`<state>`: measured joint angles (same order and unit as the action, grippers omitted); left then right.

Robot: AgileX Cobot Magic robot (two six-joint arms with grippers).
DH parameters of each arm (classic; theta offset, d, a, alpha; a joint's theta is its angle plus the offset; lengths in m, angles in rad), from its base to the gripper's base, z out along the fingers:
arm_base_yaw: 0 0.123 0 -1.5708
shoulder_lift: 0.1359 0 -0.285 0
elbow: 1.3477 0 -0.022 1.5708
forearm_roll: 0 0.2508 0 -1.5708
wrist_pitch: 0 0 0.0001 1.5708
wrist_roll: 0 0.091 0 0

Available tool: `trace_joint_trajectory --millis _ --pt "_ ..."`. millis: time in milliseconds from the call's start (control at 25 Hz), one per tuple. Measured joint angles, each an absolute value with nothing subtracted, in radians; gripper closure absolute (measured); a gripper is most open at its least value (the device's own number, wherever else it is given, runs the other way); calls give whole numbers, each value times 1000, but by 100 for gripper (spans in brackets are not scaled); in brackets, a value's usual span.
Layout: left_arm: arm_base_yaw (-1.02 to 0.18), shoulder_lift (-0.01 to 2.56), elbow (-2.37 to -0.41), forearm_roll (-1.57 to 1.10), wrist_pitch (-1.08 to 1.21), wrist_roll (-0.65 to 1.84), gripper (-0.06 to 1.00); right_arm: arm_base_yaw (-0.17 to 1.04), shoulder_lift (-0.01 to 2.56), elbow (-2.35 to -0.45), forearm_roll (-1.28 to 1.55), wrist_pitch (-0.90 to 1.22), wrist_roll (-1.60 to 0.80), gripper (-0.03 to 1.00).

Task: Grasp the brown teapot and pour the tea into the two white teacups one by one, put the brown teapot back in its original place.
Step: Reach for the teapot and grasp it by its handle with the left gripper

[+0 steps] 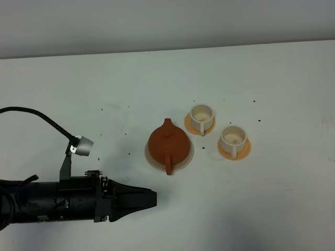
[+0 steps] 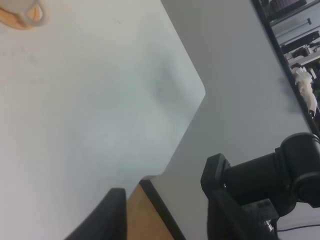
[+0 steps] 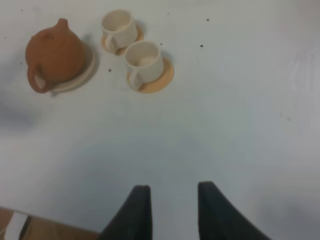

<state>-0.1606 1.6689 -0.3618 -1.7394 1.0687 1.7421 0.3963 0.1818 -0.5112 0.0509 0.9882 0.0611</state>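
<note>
Jaws apart and empty, the left end effector (image 1: 153,198) likely must first reach and grasp the squat terracotta-brown clay teapot (image 1: 168,144) ahead and to its left.

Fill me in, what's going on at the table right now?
Nothing is being handled yet. The brown teapot sits on its beige coaster. The far teacup and near teacup stand beside it on orange saucers, and no dark tea shows in either. The left gripper is open and empty, off to the teapot's handle side. The right gripper is also open and empty, back from the set.
</note>
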Motion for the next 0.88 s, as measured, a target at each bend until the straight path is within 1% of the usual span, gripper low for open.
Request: trace_joint_trajectory --millis 200,640,720,880 --pt "-161 1669 -362 -1714 1069 1742 56 396 176 -488 30 1068 65 72" --pt "-161 1669 -362 -1700 1068 1742 56 395 163 -488 19 1072 79 72" --pt "-161 1669 -362 -1700 1068 1742 56 370 143 -488 21 1072 80 73" --pt "-161 1669 -362 -1700 1027 1727 56 254 107 -488 27 1073 80 73"
